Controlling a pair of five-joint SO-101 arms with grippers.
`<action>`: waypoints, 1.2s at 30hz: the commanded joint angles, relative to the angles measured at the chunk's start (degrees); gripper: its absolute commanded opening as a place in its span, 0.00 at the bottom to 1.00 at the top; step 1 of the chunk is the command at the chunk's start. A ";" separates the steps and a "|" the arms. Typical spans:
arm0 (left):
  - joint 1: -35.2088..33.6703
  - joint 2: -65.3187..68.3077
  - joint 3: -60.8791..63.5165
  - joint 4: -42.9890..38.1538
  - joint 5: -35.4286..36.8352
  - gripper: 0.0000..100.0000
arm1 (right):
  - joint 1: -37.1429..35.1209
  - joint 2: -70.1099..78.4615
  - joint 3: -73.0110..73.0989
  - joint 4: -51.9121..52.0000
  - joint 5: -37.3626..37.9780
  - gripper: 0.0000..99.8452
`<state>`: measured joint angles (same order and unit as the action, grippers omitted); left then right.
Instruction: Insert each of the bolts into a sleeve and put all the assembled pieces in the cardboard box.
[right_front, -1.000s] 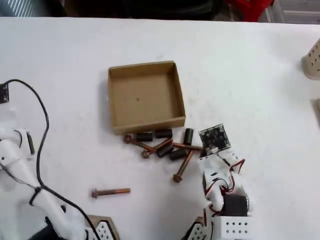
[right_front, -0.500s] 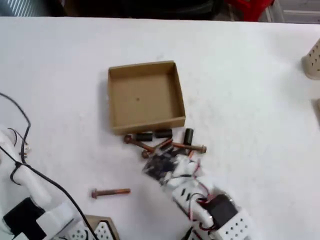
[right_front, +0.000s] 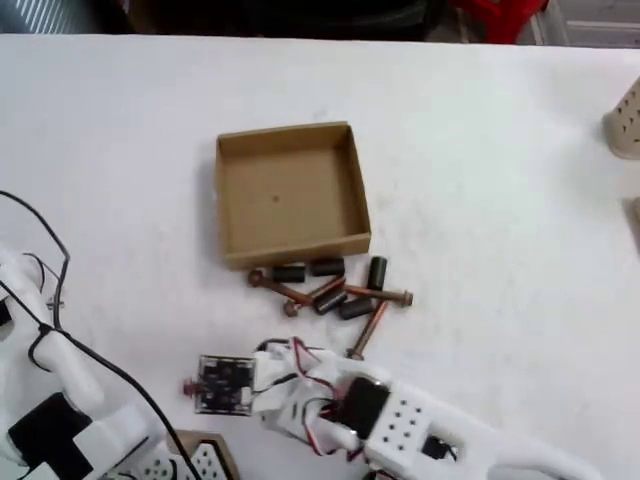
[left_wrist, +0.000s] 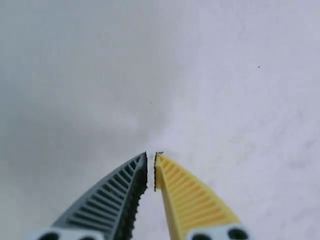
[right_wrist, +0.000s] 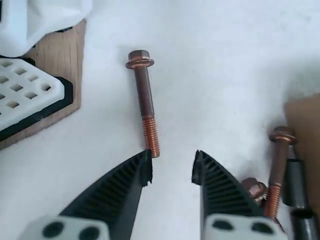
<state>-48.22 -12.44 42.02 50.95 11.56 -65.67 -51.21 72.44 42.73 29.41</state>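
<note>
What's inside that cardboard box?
Nothing: the cardboard box shows only its bare brown floor. The bolts and sleeves lie on the table outside it. Its near wall may hide a thin strip of floor.

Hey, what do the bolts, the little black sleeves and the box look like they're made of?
Bolts: metal, going by the copper-coloured sheen and cut threads. Sleeves: matte black, possibly plastic or rubber; unclear. Box: plain brown cardboard, dull, with thin folded walls.
</note>
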 joint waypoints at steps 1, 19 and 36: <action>0.92 0.04 -0.26 -1.05 1.05 0.06 | -2.15 10.95 -4.75 -6.90 0.53 0.15; 1.80 0.04 -0.18 -1.05 0.97 0.06 | -8.04 40.13 -18.55 -13.93 0.44 0.17; 1.71 0.13 -0.09 -1.05 0.97 0.06 | 5.67 40.48 -26.73 -6.90 -18.81 0.02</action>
<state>-47.34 -12.44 42.37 50.77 12.00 -64.09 -10.42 50.90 32.79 13.76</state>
